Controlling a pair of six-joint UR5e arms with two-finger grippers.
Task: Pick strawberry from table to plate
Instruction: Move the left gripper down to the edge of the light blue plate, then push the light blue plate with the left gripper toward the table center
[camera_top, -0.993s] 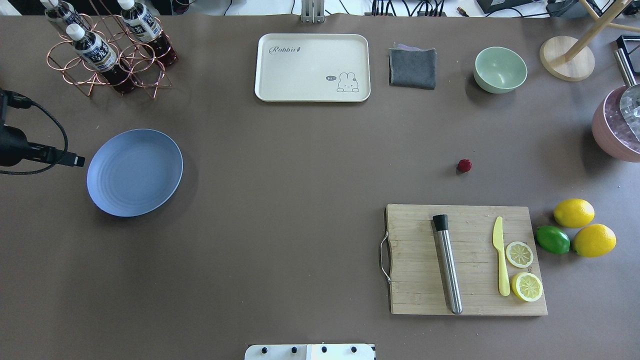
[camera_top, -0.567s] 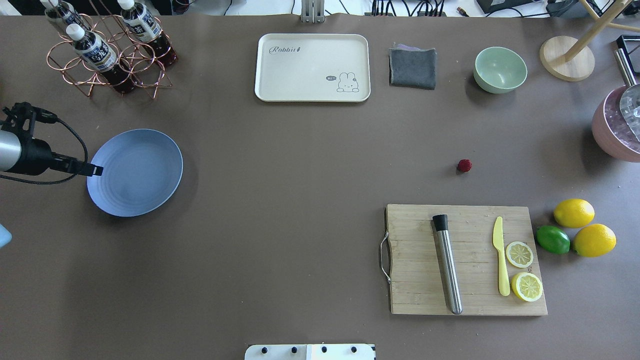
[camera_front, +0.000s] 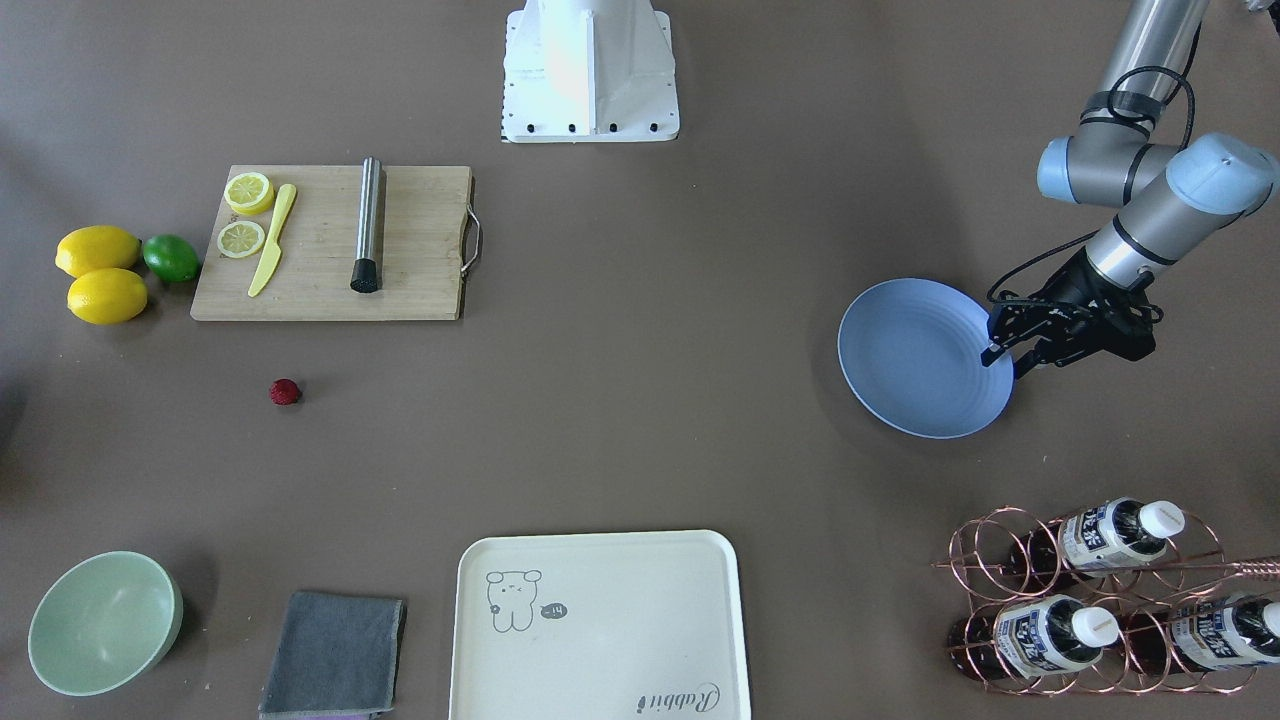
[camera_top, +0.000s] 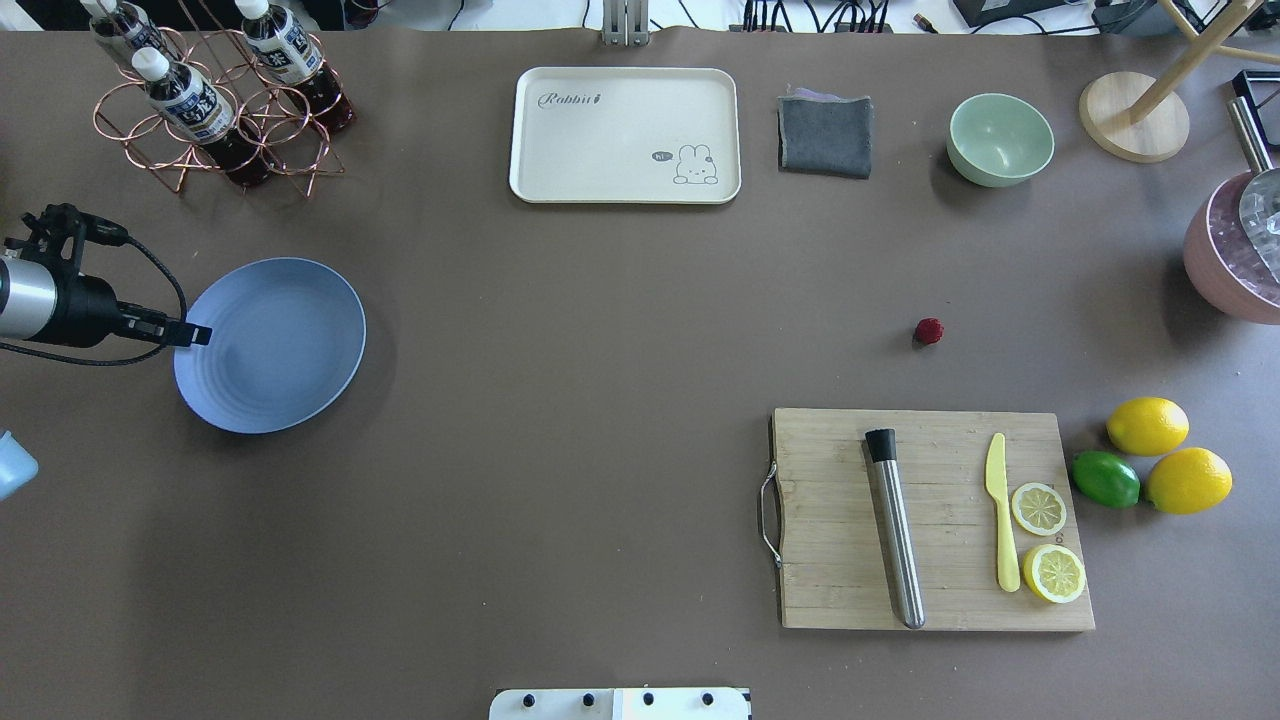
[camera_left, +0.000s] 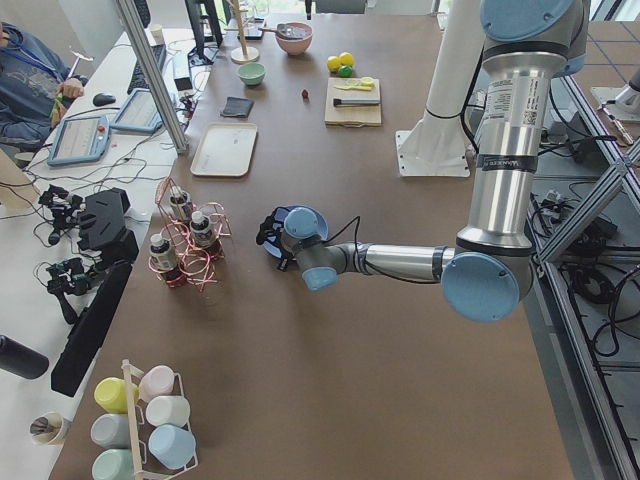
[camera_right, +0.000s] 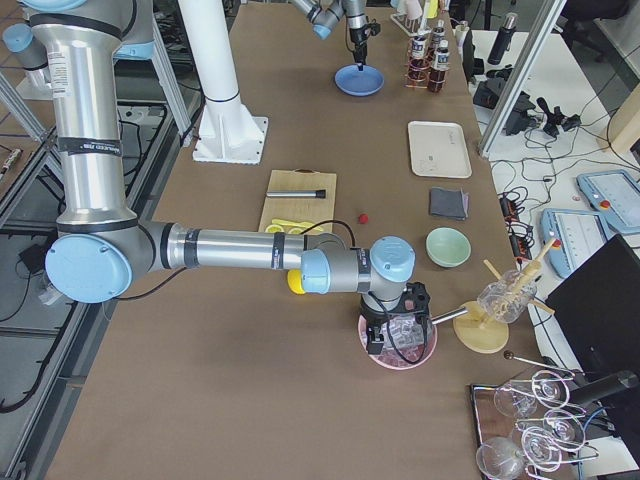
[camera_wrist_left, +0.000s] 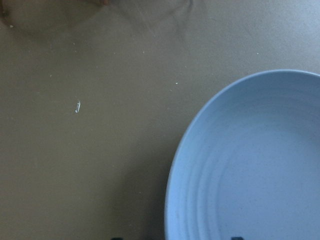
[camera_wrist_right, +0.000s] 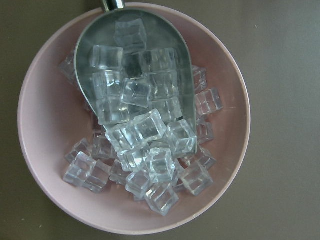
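Note:
The strawberry (camera_top: 929, 331) (camera_front: 285, 392), small and dark red, lies alone on the brown table (camera_top: 600, 350), just beyond the cutting board. Far across on the left sits the round light blue plate (camera_top: 270, 345) (camera_front: 920, 360), with nothing on it. My left gripper (camera_top: 195, 335) (camera_front: 1003, 362) hangs open over the plate's outer rim, holding nothing; the left wrist view shows the plate (camera_wrist_left: 250, 165) below it. My right gripper (camera_right: 398, 320) hovers over a pink bowl of ice (camera_wrist_right: 135, 120), far from the strawberry. It is wide open.
A wooden cutting board (camera_top: 830, 520) carries a steel muddler, a yellow knife and lemon slices. Beside it lie two lemons (camera_top: 1148, 425) and a lime (camera_top: 1105, 479). At the back stand a cream tray (camera_top: 625, 135), grey cloth (camera_top: 825, 135), green bowl (camera_top: 1000, 138) and bottle rack (camera_top: 215, 100).
My left arm has swung in from the table's left edge toward the plate; its fingertips now reach over the plate's rim. The strawberry has not moved.

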